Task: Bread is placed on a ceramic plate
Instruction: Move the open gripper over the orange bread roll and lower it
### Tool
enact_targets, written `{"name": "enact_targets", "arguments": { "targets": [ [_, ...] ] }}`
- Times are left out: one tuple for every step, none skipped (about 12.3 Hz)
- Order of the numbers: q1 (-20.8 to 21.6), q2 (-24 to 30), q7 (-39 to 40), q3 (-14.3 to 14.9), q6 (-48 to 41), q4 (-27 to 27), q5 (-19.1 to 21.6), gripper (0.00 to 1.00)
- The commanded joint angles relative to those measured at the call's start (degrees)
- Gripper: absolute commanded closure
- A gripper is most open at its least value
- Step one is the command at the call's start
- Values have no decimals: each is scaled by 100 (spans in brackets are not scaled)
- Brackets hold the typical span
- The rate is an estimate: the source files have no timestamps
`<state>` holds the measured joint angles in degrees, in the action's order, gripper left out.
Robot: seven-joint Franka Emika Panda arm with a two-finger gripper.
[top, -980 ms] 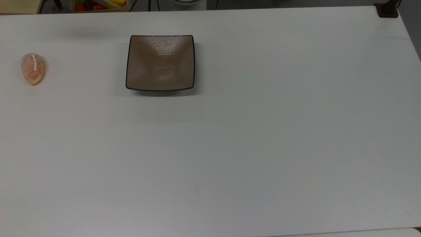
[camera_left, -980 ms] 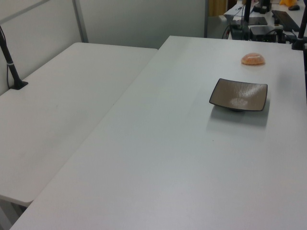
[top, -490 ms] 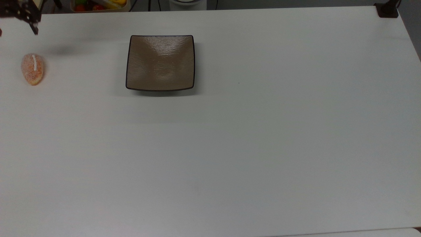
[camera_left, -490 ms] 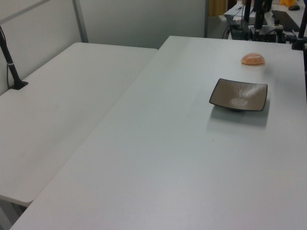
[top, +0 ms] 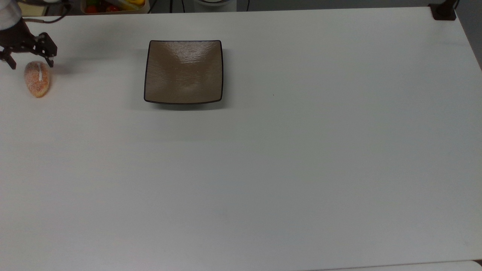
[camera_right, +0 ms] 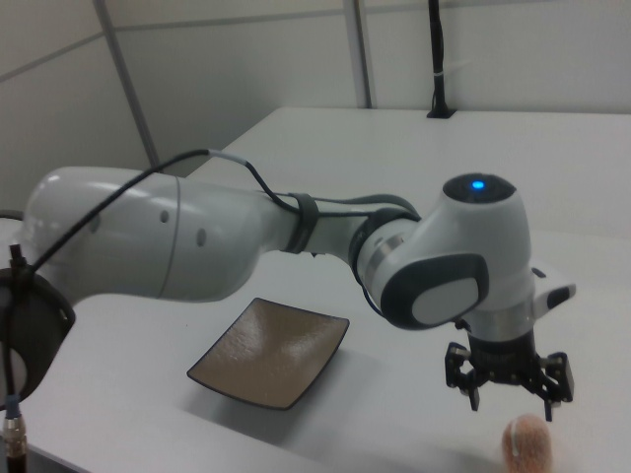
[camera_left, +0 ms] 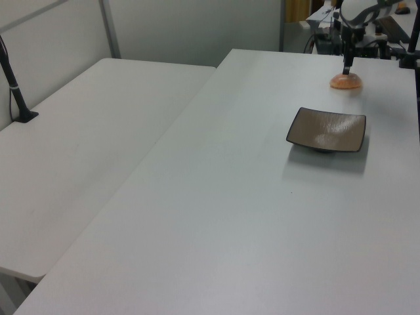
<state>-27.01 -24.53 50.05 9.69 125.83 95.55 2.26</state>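
Note:
The bread (top: 37,79), a small orange-brown sugary roll with a white stripe, lies on the white table at the top view's far left. My gripper (top: 30,64) hangs just over its far end, open, with its two dark fingers spread wider than the roll. The right view has the gripper (camera_right: 513,402) a little above the bread (camera_right: 525,443), holding nothing. In the left view the gripper (camera_left: 346,65) stands right over the bread (camera_left: 345,81). The square brown ceramic plate (top: 183,71) sits bare to the bread's right in the top view, also seen as the plate (camera_left: 326,129) and plate (camera_right: 271,350).
A bin of colourful items (top: 113,5) stands beyond the table's far edge. A black clamp (top: 444,11) sits at the top view's far right corner. A second white table (camera_left: 79,144) with a black pole (camera_left: 16,92) adjoins in the left view.
The gripper came into the top view from the upper left corner and moved down to just above the bread. Bread and plate have not moved.

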Motion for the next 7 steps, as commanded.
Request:
{"name": "enact_targets", "arguments": {
  "targets": [
    [21,-174,110,24,345,86,-23,0],
    [12,-227,110,33,415,147,-24,0],
    [12,-245,101,33,485,200,-24,0],
    [12,-288,101,33,634,279,-50,0],
    [3,-297,110,33,740,323,-102,0],
    [-6,-298,110,33,819,376,-207,0],
    [-6,-298,110,33,829,376,-234,0]
  ]
}}
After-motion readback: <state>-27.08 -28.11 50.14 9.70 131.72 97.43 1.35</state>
